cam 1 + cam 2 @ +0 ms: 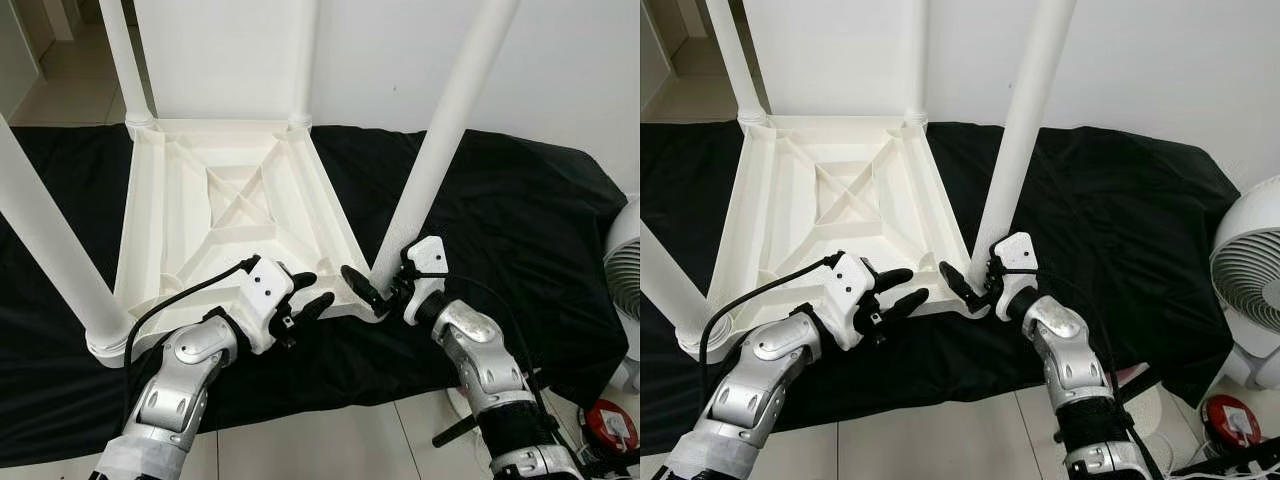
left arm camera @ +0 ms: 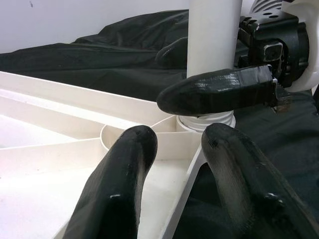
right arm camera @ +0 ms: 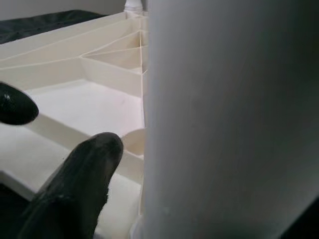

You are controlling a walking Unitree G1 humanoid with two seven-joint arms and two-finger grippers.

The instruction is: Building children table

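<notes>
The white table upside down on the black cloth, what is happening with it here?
The robot is assembling a small white table, which lies upside down on a black cloth. All four legs stand up from the corners. The right gripper is at the base of the near right leg, one finger on each side of it where it enters the corner socket. The left gripper, open, hovers just beside that corner, over the table's near edge.

head pair looking down, wrist views close (shared table leg (image 2: 212,55))
</notes>
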